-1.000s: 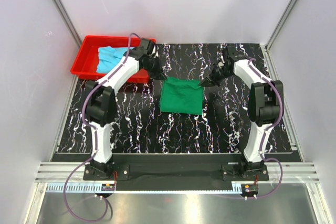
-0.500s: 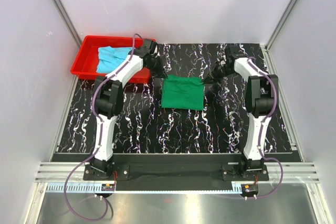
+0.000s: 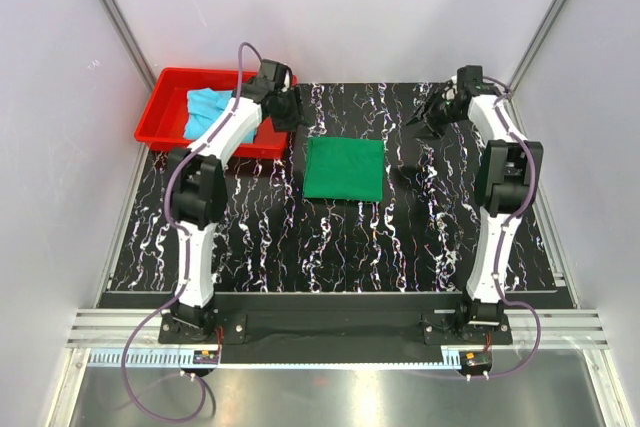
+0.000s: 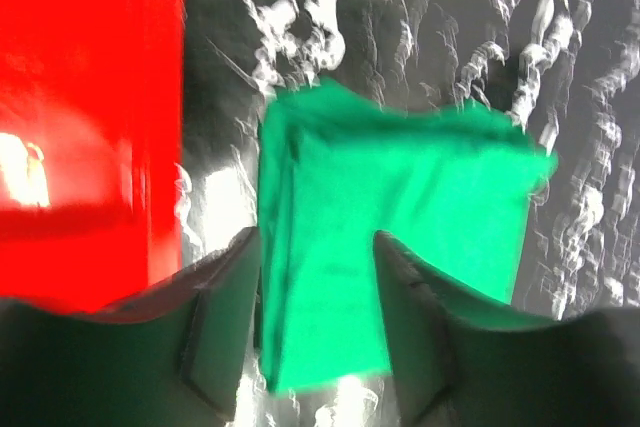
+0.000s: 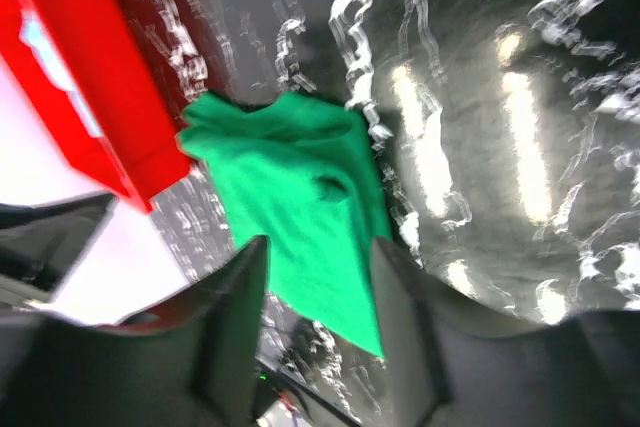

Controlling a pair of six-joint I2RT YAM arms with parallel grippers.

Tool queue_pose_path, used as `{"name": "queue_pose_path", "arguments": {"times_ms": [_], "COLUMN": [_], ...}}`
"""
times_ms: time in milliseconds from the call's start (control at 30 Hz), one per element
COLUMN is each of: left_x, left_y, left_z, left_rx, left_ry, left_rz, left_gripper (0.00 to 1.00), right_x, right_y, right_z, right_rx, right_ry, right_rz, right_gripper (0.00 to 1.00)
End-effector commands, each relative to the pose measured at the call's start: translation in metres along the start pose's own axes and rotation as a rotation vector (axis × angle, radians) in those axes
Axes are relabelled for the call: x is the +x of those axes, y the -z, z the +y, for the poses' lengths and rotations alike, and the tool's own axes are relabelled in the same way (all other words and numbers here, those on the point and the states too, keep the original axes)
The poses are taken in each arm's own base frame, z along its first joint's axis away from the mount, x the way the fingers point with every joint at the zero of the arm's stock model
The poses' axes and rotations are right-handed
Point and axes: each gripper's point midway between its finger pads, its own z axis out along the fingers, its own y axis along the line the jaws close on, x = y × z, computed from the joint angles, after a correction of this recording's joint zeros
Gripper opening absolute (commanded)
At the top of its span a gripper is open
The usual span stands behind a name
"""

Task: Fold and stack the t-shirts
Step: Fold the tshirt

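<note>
Left tool point(image 4: 315, 247) and right tool point(image 5: 317, 245) both apart, empty; green shirt point(image 3: 344, 169) lies folded on the counter point(image 3: 250, 237), so you pinch the blue shirt point(image 3: 212, 110) in the tray point(image 3: 148, 107) by one layer.

Your two arms from above: the left arm point(image 3: 232, 127) and the right arm point(image 3: 495, 119) wear white shells over black joints. A purple cable point(image 3: 122, 372) loops from each black base point(image 3: 190, 322). Your wrist cameras show dark, blunt fingers point(image 4: 215, 322).
</note>
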Motion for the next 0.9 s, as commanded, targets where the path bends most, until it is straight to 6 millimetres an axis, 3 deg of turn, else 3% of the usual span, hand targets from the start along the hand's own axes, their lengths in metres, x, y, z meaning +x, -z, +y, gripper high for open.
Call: {"name": "queue_pose_path", "arguments": {"times_ms": [0, 33, 67, 100, 167, 267, 400, 500, 633, 767, 867], "left_x": [-0.003, 0.005, 0.01, 0.027, 0.031, 0.031, 0.028, 0.035, 0.037, 0.027, 0.018], "left_y": [0.04, 0.039, 0.039, 0.033, 0.02, 0.0, -0.028, -0.051, -0.078, -0.09, -0.104], "left_z": [-0.049, -0.059, -0.066, -0.072, -0.083, -0.093, -0.091, -0.082, -0.071, -0.064, -0.048], "left_rx": [0.254, 0.304, 0.347, 0.405, 0.47, 0.521, 0.528, 0.502, 0.479, 0.464, 0.42], "left_ry": [-0.051, -0.056, -0.042, -0.037, -0.02, -0.035, -0.019, 0.011, 0.059, 0.101, 0.158], "left_rz": [-0.084, -0.076, -0.069, -0.021, -0.022, -0.038, -0.045, -0.031, -0.028, -0.069, -0.085], "left_gripper": [0.4, 0.35, 0.32, 0.24, 0.19, 0.15, 0.13, 0.11, 0.08, 0.08, 0.07], "right_x": [0.016, 0.029, 0.049, 0.051, 0.072, 0.071, 0.063, 0.061, 0.054, 0.045, 0.037], "right_y": [0.019, 0.012, 0.002, -0.005, -0.026, -0.045, -0.064, -0.088, -0.104, -0.116, -0.124], "right_z": [0.046, 0.039, 0.057, 0.067, 0.074, 0.089, 0.088, 0.073, 0.066, 0.058, 0.055], "right_rx": [-0.157, -0.172, -0.23, -0.28, -0.306, -0.39, -0.443, -0.425, -0.41, -0.399, -0.413], "right_ry": [0.057, 0.031, 0.018, 0.043, 0.028, 0.068, 0.041, 0.003, -0.003, -0.006, -0.016], "right_rz": [-0.033, -0.01, 0.048, 0.048, 0.109, 0.083, 0.074, 0.101, 0.094, 0.059, 0.034], "right_gripper": [0.5, 0.48, 0.42, 0.39, 0.31, 0.14, 0.02, 0.0, 0.0, 0.0, 0.0]}}
